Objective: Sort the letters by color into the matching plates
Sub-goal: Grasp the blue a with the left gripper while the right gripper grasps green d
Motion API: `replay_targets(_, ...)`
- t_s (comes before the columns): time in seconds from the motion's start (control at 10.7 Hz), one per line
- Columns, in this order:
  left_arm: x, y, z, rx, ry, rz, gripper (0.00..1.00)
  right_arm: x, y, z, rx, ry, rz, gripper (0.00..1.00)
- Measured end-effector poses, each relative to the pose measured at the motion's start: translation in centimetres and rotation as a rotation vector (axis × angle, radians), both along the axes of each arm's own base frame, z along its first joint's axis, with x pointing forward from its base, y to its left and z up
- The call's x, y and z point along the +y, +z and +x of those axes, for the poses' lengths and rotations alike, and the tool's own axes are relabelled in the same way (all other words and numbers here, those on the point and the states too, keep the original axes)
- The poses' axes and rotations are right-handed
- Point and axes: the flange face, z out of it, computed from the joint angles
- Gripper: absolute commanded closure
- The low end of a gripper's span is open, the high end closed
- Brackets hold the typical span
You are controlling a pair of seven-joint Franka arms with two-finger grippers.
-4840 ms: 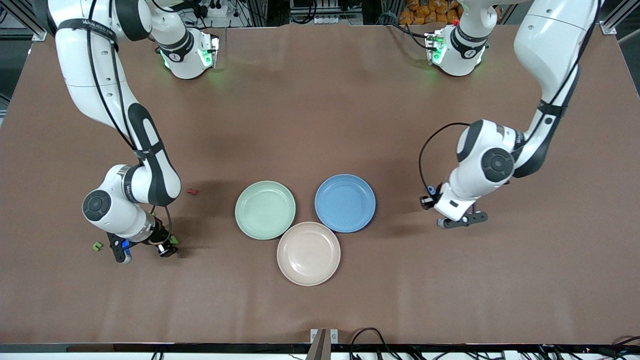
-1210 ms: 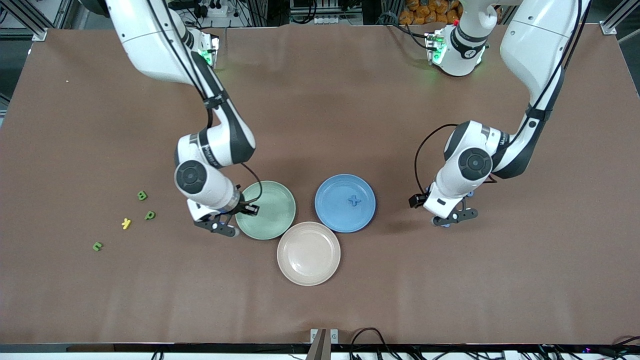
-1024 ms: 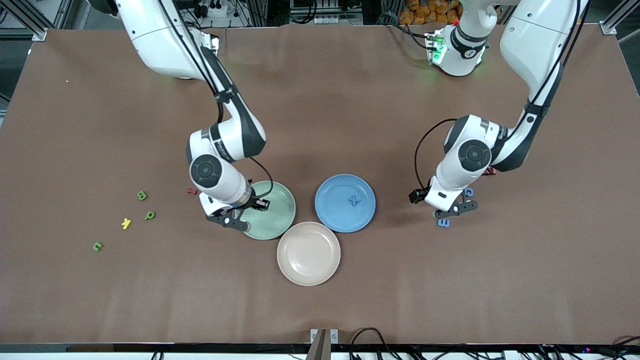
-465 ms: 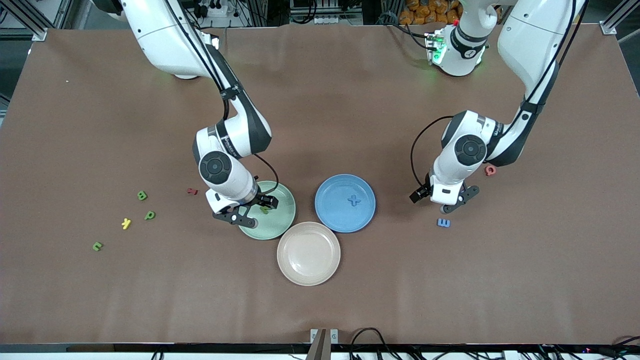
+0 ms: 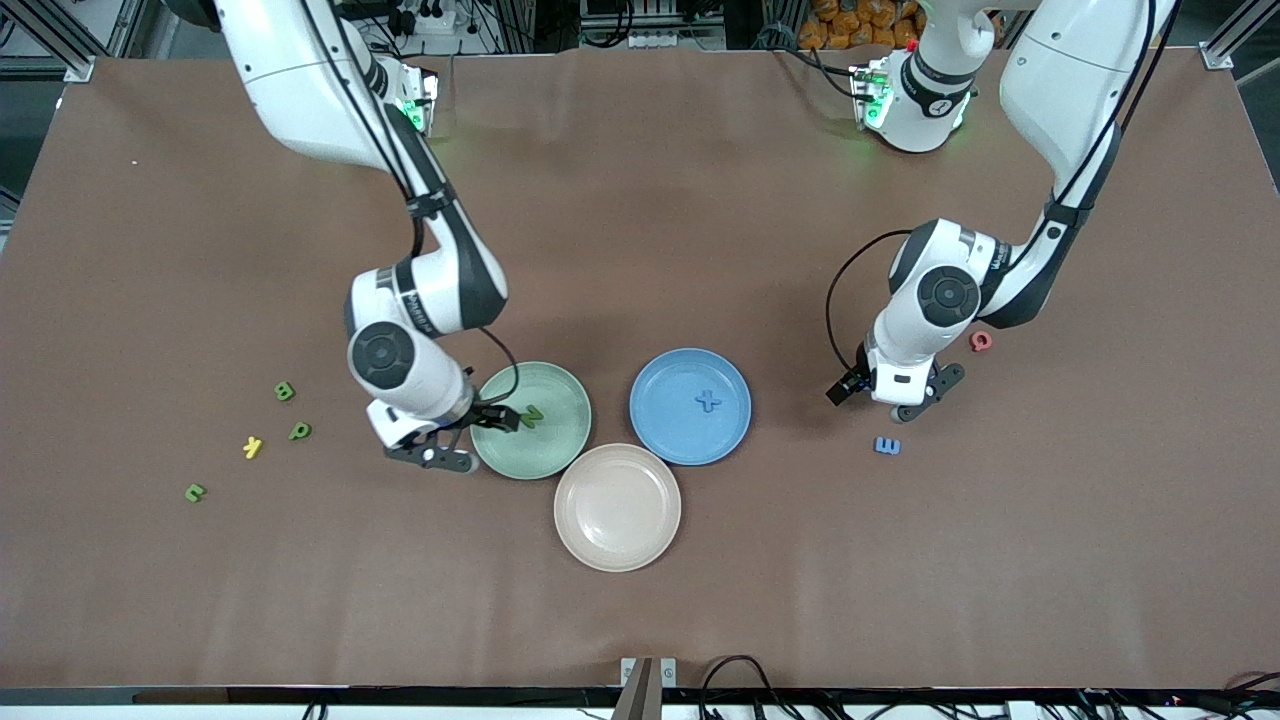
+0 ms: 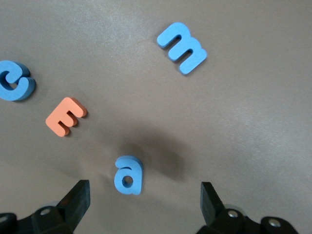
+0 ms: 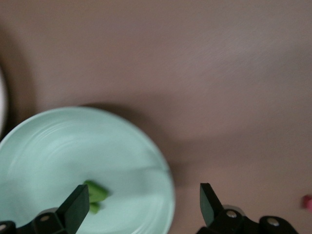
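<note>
— What sits on the brown table (image 5: 640, 250), biggest things first?

— Three round shallow glossy plates, clustered and almost touching. The pale mint green plate (image 5: 560, 450) lies toward the right arm's end, the medium blue plate (image 5: 660, 430) beside it toward the left arm's end, and the beige plate (image 5: 617, 507) nearer the front camera than both.

— What is in them?

— A dark green letter (image 5: 531, 416) lies in the mint plate, a blue plus-shaped piece (image 5: 708, 402) in the blue plate. The beige plate holds nothing.

— And the arms?

— The right gripper (image 5: 447, 441) hangs over the mint plate's rim at the right arm's end, fingers spread wide, holding nothing. The left gripper (image 5: 897, 398) hovers low over the table near the blue plate, toward the left arm's end; its fingers (image 6: 75, 197) stand wide apart, with a small blue letter a (image 6: 129, 174) on the table between them.

— Loose letters?

— By the left gripper: a blue letter m (image 5: 887, 445), a red round letter (image 5: 981, 341), and, in the left wrist view, an orange letter E (image 6: 66, 116) and a blue letter c (image 6: 14, 80). At the right arm's end: three green letters (image 5: 285, 391) (image 5: 299, 431) (image 5: 195, 491) and a yellow letter (image 5: 252, 447).
</note>
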Motion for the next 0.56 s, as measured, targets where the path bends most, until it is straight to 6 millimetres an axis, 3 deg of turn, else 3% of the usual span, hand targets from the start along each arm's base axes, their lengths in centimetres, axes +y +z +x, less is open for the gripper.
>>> replay_targets(0.56,0.6,-0.9,-0.8,-0.035,0.008,-0.026,0.00,-13.3,0.1,3.7,-0.001,-0.089,-0.011,0.00)
